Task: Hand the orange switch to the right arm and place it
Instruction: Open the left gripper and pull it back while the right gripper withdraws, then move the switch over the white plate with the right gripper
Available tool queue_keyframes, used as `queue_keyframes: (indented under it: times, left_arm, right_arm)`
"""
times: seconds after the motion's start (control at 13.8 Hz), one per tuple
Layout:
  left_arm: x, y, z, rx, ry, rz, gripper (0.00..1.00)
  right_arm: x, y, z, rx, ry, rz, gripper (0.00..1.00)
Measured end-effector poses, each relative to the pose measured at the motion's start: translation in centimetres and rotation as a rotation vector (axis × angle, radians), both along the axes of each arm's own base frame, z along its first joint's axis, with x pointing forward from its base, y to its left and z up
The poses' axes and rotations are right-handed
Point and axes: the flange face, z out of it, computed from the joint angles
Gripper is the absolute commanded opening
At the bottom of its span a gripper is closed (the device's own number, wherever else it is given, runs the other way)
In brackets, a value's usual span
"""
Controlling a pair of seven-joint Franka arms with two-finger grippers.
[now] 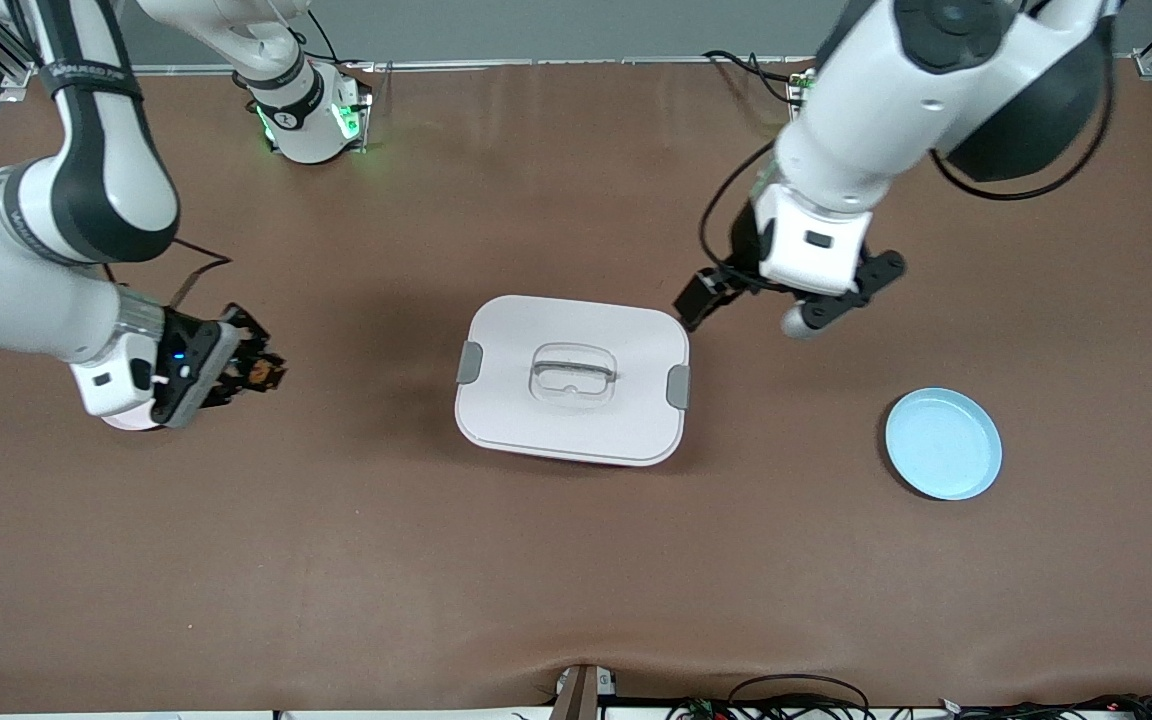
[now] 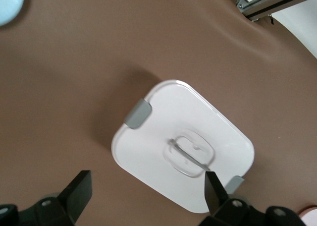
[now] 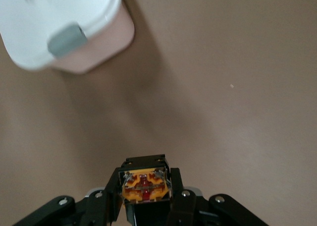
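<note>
Your right claw point(image 3: 146, 201) pinches the orange switch point(image 3: 144, 188) above the bench point(image 1: 386, 560); your left claw point(image 2: 143, 194) hangs spread over the white lidded box point(image 2: 183, 146).

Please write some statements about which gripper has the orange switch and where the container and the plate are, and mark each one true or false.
1. The right gripper holds the orange switch. True.
2. The left gripper also holds a part. False: its jaws are open and empty.
3. The white container has its lid on. True.
4. The blue plate carries the switch. False: it is bare.
5. The plate lies toward the right arm's end of the table. False: toward the left arm's end.
</note>
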Motion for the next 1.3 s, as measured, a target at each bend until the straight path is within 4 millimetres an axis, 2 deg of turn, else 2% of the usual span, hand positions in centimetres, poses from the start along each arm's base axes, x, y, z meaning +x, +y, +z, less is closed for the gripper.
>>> queue_keyframes:
  times: [0.22, 0.43, 0.8, 1.16, 1.3]
  left_arm:
    - [1.0, 4.7, 0.6, 0.050, 0.007, -0.131, 1.00]
    - [1.9, 9.4, 0.9, 0.082, 0.023, -0.225, 1.00]
    - [2.8, 17.3, 1.5, 0.112, 0.054, -0.356, 1.00]
    - [3.1, 22.6, 1.1, 0.124, 0.067, -0.417, 1.00]
    - [2.8, 24.1, 1.6, 0.167, 0.060, -0.428, 1.00]
  right_arm:
    - [-0.5, -6.0, -0.3, -0.064, -0.030, 0.135, 0.00]
    - [-2.2, -10.3, -1.1, -0.138, -0.029, 0.222, 0.00]
    - [-5.5, -15.8, -4.2, -0.215, -0.101, 0.311, 0.00]
    - [-8.8, -21.0, -8.3, -0.275, -0.157, 0.351, 0.00]
    - [-10.1, -21.9, -10.0, -0.291, -0.182, 0.354, 0.00]
